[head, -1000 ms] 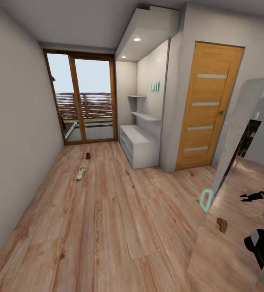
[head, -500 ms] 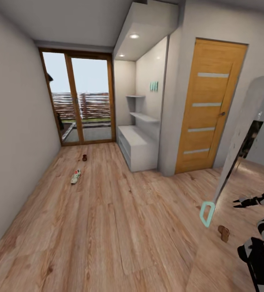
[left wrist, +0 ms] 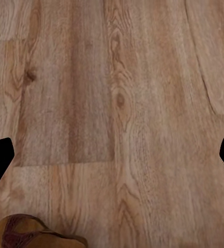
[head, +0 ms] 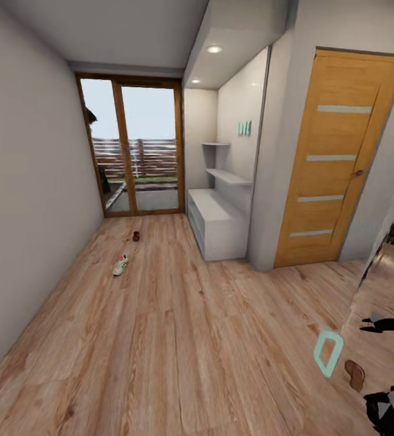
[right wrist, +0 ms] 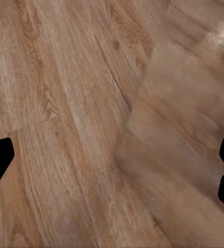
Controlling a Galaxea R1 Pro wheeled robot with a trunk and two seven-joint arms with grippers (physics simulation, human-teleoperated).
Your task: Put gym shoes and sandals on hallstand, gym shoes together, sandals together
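Note:
One white gym shoe lies on the wood-plank corridor floor at mid-left, far ahead of me. Beyond it, near the glass door, a brown sandal rests on the planks. The pale grey hallstand stands against the right wall, with floating shelves and teal letters above. Another brown sandal lies on the floor close under my left gripper, which is open and holds nothing. My right gripper is open over bare planks. The second gym shoe is out of view.
A tall mirror leans at the right and reflects my dark body and a sandal; its edge also crosses the right wrist view. An orange wooden door is beside the hallstand. A glass patio door closes the corridor's far end.
The whole head picture has shifted, so the camera moved: the hallstand and wooden door look larger, and the mirror sits further right. The shoe and sandal on the floor lie where they were.

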